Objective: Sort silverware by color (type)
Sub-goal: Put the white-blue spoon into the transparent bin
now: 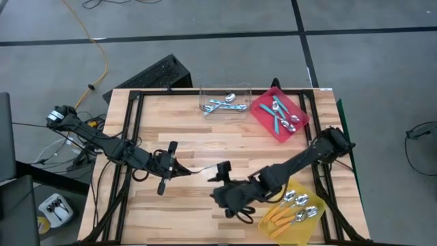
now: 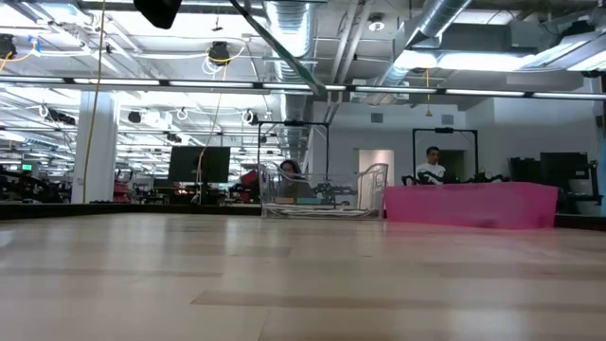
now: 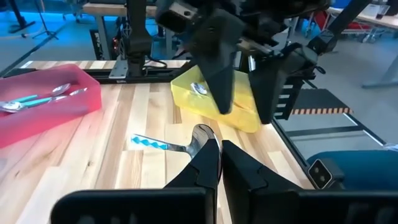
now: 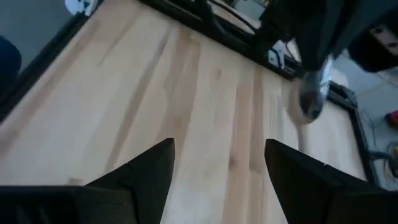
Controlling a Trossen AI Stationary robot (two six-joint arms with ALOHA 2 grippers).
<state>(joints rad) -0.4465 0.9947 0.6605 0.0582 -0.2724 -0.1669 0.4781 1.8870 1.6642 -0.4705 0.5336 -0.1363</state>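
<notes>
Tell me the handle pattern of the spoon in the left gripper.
The spoon has a light blue and white zigzag handle, seen best in the left wrist view.

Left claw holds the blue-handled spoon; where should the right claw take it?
Probably the spoon's thin handle: the left claw is shut at the bowl end, leaving it free. Bring the open right claw across it from that free side.

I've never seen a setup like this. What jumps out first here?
Two dark arms meet mid-table: the left gripper has its fingers shut on a spoon with a light blue patterned handle, held out toward the right gripper, whose fingers stand open just beyond it. Bright trays follow: a yellow tray of orange spoons at the near right, a red tray and a clear tray along the far edge.
</notes>
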